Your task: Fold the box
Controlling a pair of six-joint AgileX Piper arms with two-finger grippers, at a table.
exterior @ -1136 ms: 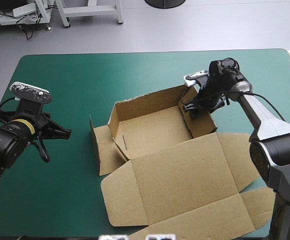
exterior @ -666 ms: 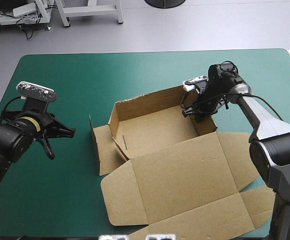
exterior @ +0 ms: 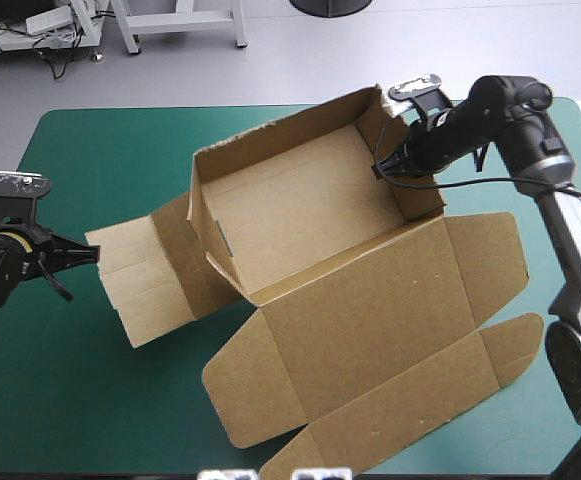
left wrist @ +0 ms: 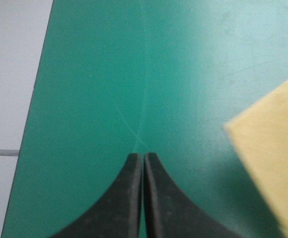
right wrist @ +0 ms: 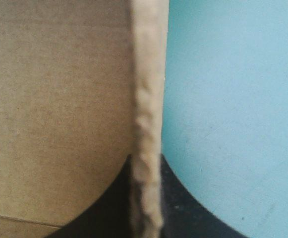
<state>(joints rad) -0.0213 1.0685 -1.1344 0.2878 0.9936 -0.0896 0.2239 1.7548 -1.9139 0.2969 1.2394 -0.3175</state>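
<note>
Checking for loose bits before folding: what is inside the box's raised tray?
Only bare brown board shows inside the box. The right hand, clamped on one side wall, covers a little of that wall's inner face.

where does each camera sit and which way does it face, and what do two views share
High view: above and behind the robot, facing forward and down at the teal-green cover and brown cardboard box; both arms show, left gripper and right gripper.
Left wrist view: above the left wrist, facing down along shut black fingers at cover; a box flap ahead.
Right wrist view: above the right wrist, along fingers shut on a box wall.
Shared: high and right wrist views show that grip.
</note>
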